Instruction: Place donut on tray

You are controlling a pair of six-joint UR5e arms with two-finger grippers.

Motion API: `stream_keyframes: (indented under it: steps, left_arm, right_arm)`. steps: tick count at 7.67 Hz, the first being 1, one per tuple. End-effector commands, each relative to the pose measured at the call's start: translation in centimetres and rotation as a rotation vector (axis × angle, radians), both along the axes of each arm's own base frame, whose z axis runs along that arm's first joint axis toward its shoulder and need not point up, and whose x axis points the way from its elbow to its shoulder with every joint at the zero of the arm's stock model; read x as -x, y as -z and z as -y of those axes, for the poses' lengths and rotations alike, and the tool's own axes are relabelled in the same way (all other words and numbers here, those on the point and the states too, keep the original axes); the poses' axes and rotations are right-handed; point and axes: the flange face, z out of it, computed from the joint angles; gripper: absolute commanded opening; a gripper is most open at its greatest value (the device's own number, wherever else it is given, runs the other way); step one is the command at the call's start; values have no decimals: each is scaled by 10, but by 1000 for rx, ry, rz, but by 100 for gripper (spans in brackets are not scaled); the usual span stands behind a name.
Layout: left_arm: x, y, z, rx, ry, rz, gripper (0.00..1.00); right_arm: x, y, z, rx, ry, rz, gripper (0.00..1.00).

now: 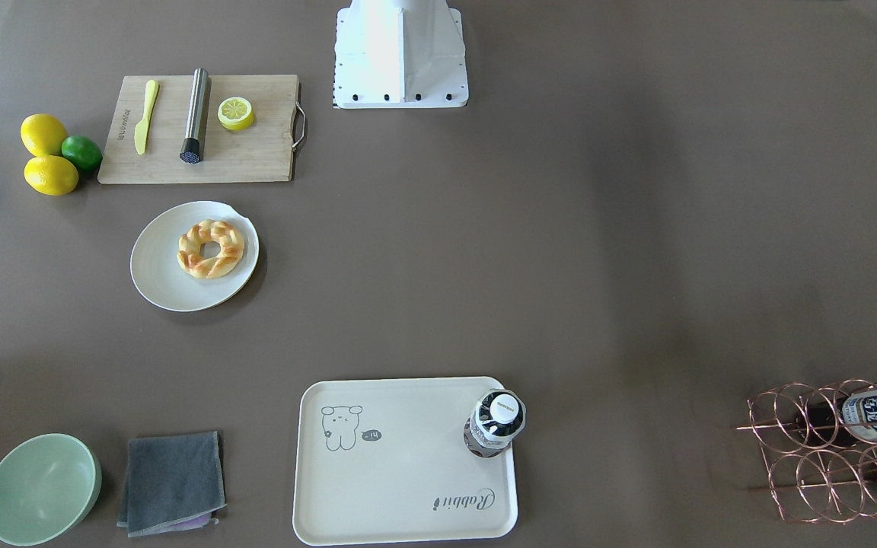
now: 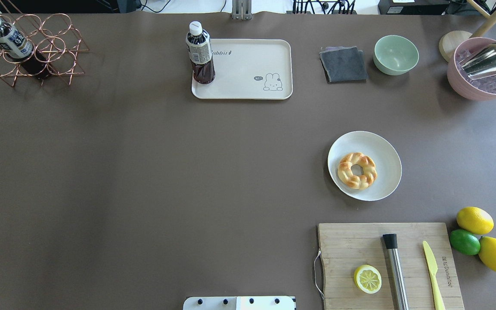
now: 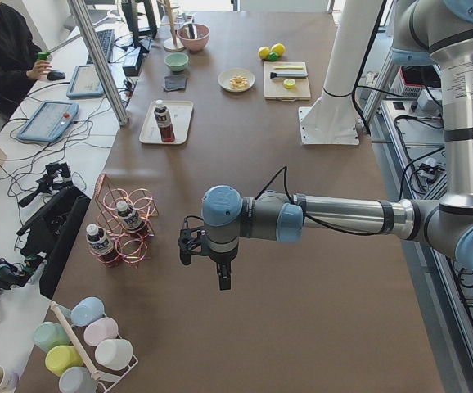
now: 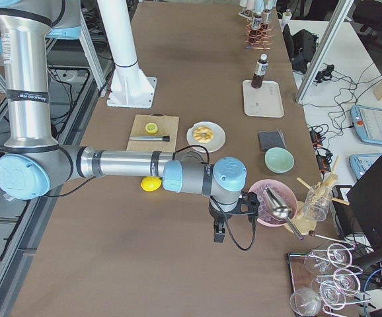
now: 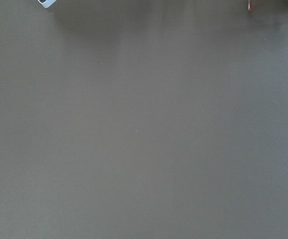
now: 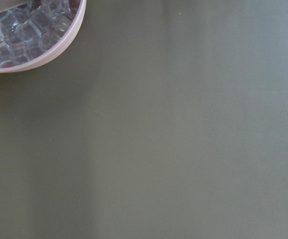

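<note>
Front-facing camera peers steeply down from across the surface (image 1: 560,266), with the robot base (image 1: 400,68) at its top. The overhead one looks the opposite way from behind the robot, and both take in the tray (image 1: 400,487) and the plate (image 1: 157,281). Each end camera looks along the surface: the left arm (image 3: 335,217) looms in one, the right arm (image 4: 125,164) in the other. Both wrist cameras sit close over bare brown, and the right clips the pink bowl (image 6: 64,34).

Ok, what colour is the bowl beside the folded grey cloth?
Pale mint green. The bowl shows best in the front exterior view.
</note>
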Motion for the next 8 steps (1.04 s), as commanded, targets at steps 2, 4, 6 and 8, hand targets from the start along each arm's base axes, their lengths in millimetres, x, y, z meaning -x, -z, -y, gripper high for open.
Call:
stream_keyframes:
  steps: [2,4,6,8]
  left_arm:
    - [3,-2,-2,4,7,0,98]
    - [3,-4,-5,12,11,-2,98]
    - [10,-3,-5,9,26,-2,98]
    - [12,-3,-9,11,33,-5,98]
  right_arm:
    - [5,9,1,-19,2,59,100]
    - [5,14,2,-27,3,60,100]
    - [5,17,1,-31,4,59,100]
    - [6,17,-1,-33,3,61,100]
